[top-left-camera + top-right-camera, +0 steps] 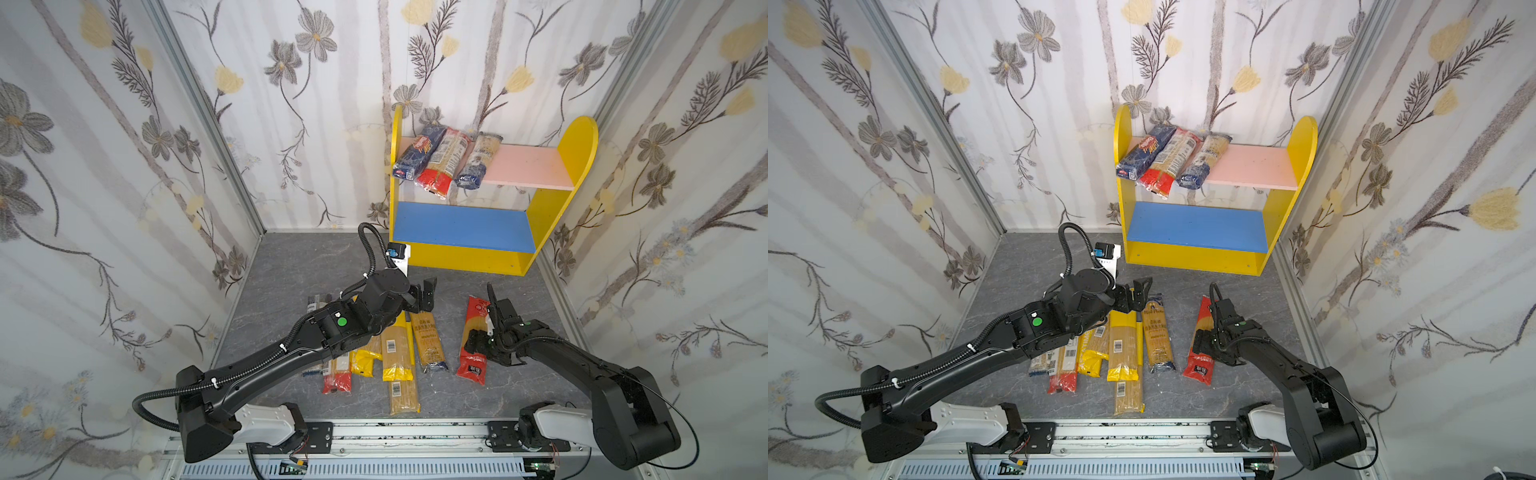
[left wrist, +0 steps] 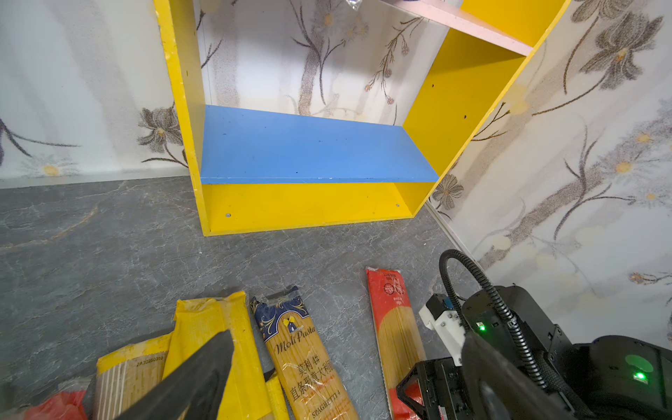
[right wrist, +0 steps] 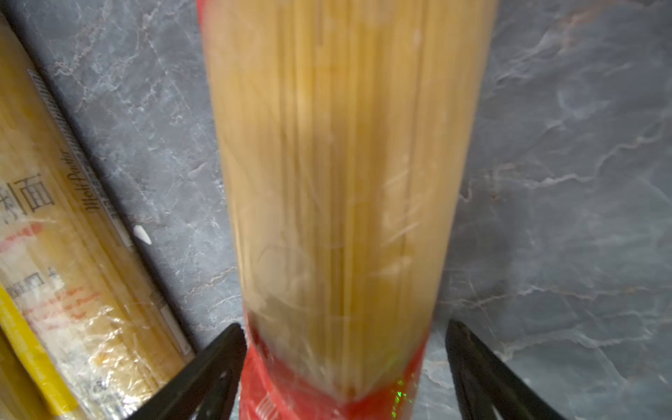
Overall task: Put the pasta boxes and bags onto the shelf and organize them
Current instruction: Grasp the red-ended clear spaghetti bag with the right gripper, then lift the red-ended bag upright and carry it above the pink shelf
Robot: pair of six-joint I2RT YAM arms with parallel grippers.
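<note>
Two grippers, both released. R gripper (image 3: 343, 325): jaws wide, straddling the red-ended packet (image 3: 338, 163) close to its red end. One finger (image 3: 218, 363) sits right against the wrap and the other stands off w/ a gap, so no clamp. Packet lies flat on the grey floor (image 3: 563, 182), running straight out ahead of the jaws. Just beside that gripper, apart from the red one: Moli Pasta packet (image 3: 72, 254). L gripper (image 1: 427, 296): jaws spread wide, held over the far ends of that packet and the pile of yellow-ended packets (image 1: 397, 353) under its arm. Farther ahead of both: shelf (image 1: 577, 149) at the back wall. Blue lower board (image 1: 461, 226) faces the grippers. Above it, three packets (image 1: 440, 162) lie side by side on the pink upper board (image 1: 528, 166), at the L-gripper end, ends overhanging the front edge.
</note>
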